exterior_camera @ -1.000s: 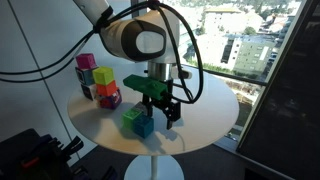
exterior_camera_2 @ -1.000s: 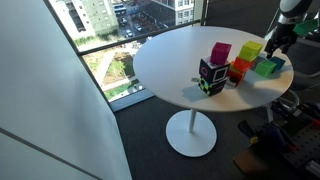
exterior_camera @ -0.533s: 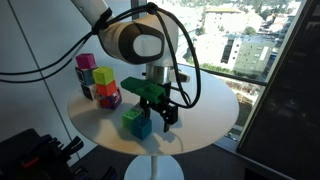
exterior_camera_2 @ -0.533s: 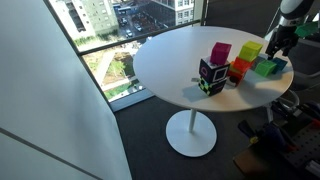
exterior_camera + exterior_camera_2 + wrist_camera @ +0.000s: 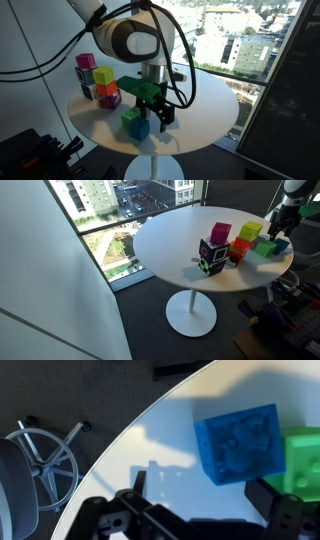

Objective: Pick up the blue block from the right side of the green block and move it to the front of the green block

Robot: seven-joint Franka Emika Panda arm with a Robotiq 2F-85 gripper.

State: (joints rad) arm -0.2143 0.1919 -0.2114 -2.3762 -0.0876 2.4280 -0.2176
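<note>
Bench (image 5: 212, 104): round and white on a single pedestal. Its bare top shows in both exterior views (image 5: 170, 238), and its curved edge crosses the wrist view (image 5: 165, 445).
Blue block (image 5: 144, 127): sits flat on the bench close to the near edge, touching the right side of the green block. In the wrist view (image 5: 240, 443) it lies just beyond the fingertips, not between them.
Green block (image 5: 130, 120): just left of the blue one and slightly farther back. It shows at the right edge of the wrist view (image 5: 305, 460) and in an exterior view (image 5: 266, 248).
Tool (image 5: 160, 118): points down, just above and right of the blue block. In the wrist view (image 5: 205, 500) the fingers are spread wide and grip nothing.
Block cluster (image 5: 98, 82): magenta, yellow and orange cubes stacked at the far left of the bench, well apart from the pair.
Window (image 5: 240, 40): beyond the bench, with city buildings outside.
</note>
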